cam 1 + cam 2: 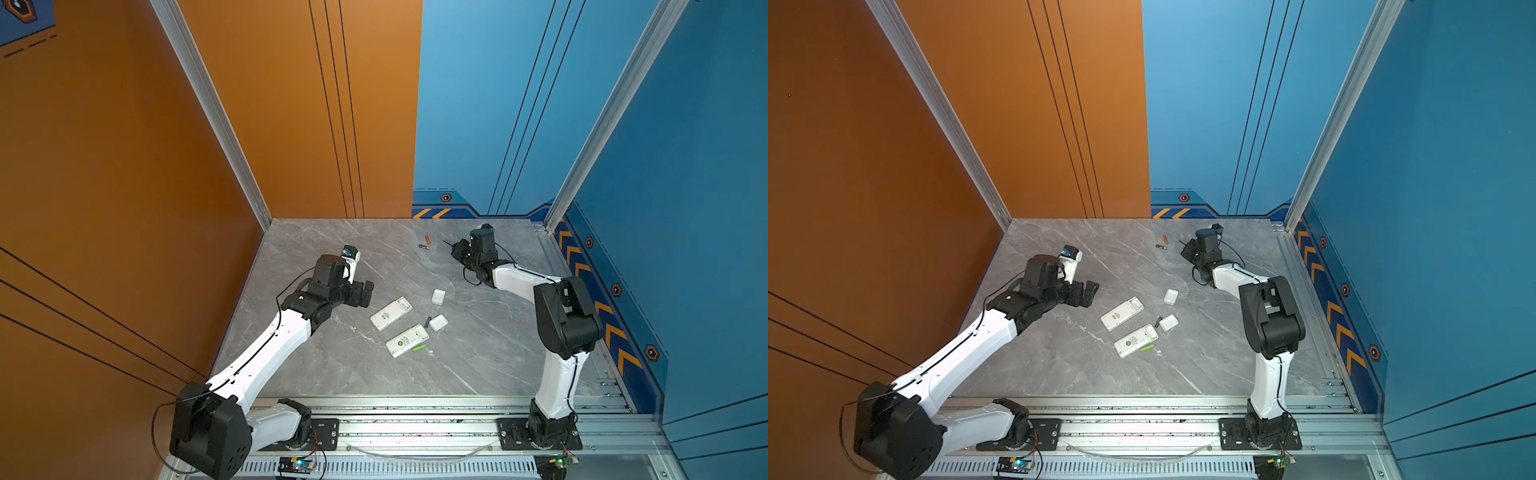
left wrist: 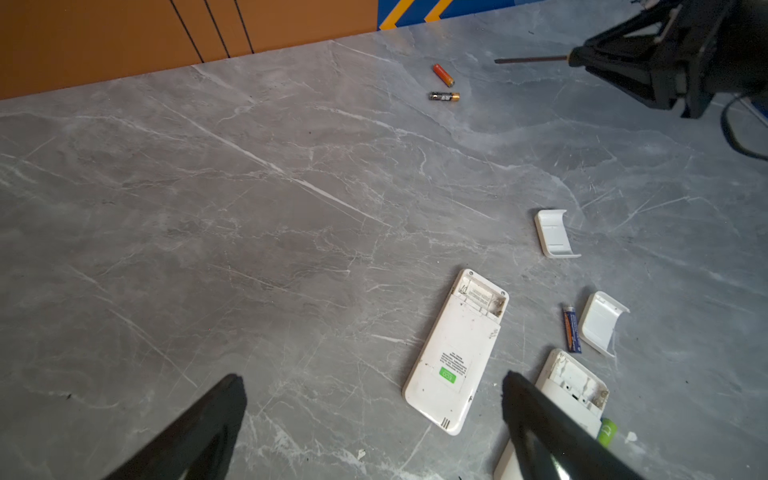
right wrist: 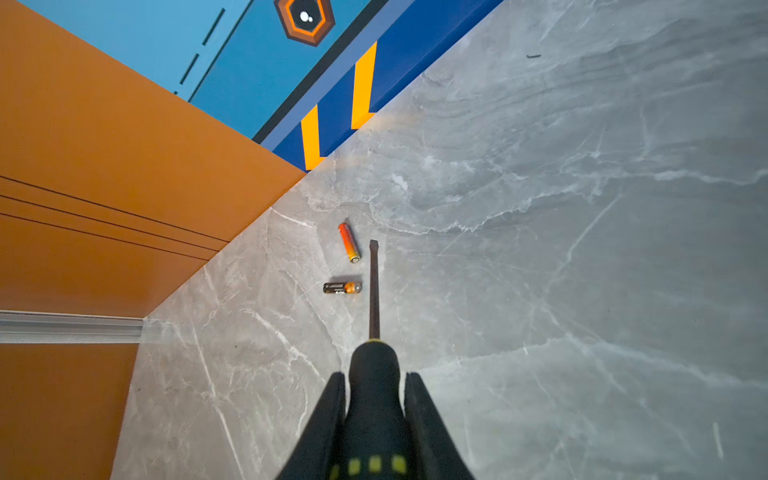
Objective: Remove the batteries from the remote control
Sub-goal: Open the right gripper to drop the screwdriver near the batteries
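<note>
While right claw (image 3: 375, 376) pinches round black screwdriver (image 3: 374, 357) handle, left claw (image 2: 372, 376) spread wide.

Green sticker (image 2: 447, 376) on the back of the white remote (image 2: 455, 332), with white letters that look like ECO, though they sit turned away and I can't be sure. Right above it is a block of small black print (image 2: 452, 358), too fine to read. The dark battery (image 3: 341, 287) has pale lettering along its side, blurred. The blue battery (image 2: 571, 328) has white print, illegible too. The second remote (image 1: 406, 340) shows a round green mark (image 1: 400, 343), too small to read. On the blue wall (image 1: 685, 208) there are yellow chevron stripes (image 3: 364, 83) and a hexagon badge (image 3: 304, 18) with a white dot at its centre.
</note>
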`<state>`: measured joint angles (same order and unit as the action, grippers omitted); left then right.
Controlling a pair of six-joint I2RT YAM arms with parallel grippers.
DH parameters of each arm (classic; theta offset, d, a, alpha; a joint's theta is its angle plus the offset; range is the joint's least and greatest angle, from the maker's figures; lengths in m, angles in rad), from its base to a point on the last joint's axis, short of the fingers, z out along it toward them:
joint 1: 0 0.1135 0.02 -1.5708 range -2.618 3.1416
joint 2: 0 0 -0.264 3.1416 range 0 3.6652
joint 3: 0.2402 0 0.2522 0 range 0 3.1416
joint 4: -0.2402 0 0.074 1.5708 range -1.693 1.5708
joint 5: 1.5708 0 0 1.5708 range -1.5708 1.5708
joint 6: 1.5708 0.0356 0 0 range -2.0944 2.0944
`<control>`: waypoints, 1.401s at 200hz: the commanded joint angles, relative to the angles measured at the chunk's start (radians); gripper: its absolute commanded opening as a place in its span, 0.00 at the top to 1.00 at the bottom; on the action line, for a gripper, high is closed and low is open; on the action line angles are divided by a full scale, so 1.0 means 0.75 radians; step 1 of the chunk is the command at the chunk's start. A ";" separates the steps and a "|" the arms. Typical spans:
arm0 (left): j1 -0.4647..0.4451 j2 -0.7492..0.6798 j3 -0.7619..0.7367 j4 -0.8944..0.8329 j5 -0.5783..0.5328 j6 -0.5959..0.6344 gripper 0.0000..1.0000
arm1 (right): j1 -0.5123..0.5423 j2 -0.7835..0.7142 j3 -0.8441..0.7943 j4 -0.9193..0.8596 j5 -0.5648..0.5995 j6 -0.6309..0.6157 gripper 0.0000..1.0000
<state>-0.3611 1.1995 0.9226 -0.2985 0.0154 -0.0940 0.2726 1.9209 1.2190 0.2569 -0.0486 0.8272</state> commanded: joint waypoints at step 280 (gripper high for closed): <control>0.168 -0.050 -0.120 0.068 0.136 -0.117 0.02 | -0.225 -0.465 -0.491 -0.041 -0.037 -0.101 0.03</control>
<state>-0.2531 1.1778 0.8574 -0.2790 0.1070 -0.1596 0.1497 1.6508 0.8814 0.3115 -0.1005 0.8154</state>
